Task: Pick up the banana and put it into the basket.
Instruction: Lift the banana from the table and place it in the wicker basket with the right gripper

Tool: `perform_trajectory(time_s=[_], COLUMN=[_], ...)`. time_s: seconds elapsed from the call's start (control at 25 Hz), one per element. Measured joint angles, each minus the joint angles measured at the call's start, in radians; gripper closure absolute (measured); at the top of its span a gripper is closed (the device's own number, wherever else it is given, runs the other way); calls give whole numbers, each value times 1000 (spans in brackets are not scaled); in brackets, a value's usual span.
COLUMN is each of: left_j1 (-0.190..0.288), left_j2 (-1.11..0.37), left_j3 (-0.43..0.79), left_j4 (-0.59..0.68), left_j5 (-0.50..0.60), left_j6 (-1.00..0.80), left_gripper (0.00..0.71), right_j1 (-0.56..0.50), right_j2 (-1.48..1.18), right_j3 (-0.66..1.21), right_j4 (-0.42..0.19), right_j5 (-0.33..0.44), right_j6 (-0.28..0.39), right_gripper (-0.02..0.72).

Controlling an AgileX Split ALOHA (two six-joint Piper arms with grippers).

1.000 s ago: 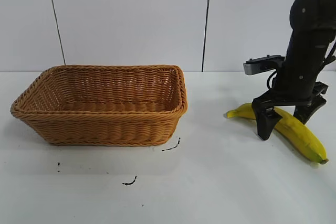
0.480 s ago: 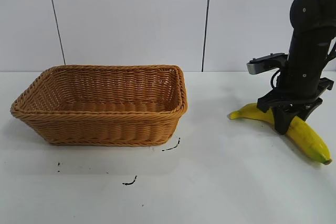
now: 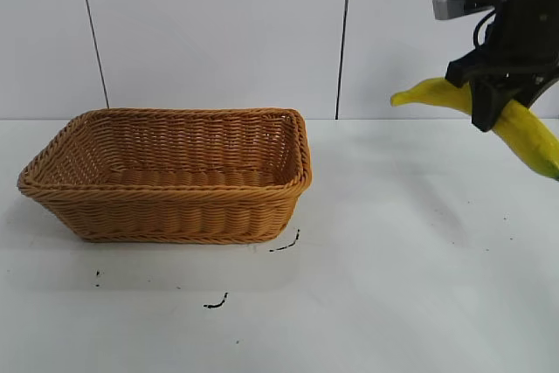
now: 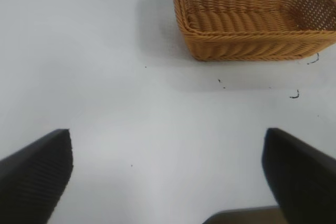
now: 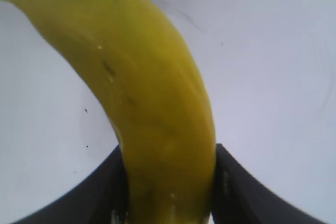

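1. Holding the long, gently curved yellow banana (image 3: 515, 124) in the air, our right claw (image 3: 486, 104) is clamped across the fruit's middle, well apart from the rectangular tan woven wicker basket (image 3: 166, 216) and higher than its rim.
2. We see the grip from the right wrist view too: the banana (image 5: 152, 108) fills the frame, with a dark finger (image 5: 113, 192) pressed against each side of it.
3. We judge the pick-up done, since the banana hangs clear of the white desk (image 3: 367, 286) with its stem tip pointing toward the basket.
4. We find the basket empty, sitting upright on the desk, so the carry across and the release are what is left.
5. Our left claw (image 4: 168, 182) stands wide apart and holds nothing; it is away from the basket (image 4: 252, 45), which shows farther off in its wrist view, and we take this arm to be idle.
6. We count the task as roughly half finished.
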Motion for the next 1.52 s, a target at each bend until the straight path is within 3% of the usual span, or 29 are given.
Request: perform_trajectory(time_s=[0.32,0.52,0.8,1.16,1.36,1.52], left_j1=[0,0,0,0,0,0], left_j2=[0,0,0,0,0,0], left_j3=[0,0,0,0,0,0], left_j4=[0,0,0,0,0,0], left_j5=[0,0,0,0,0,0], left_j6=[0,0,0,0,0,0], left_gripper=[15,15,15,15,15,15], right_j1=[0,32,196,443,545,582], right_j2=[59,108,107,107,120,186], right_j3=[-283,-384,-400,-400,-400,-400], right_j4=[43,56,43,6,-17,-29], right_j5=[160,170,165,43,-114,-214], right_j6=[-23,-26,-93,-200,-287,-313], right_gripper=[391,391,391,391,391,391])
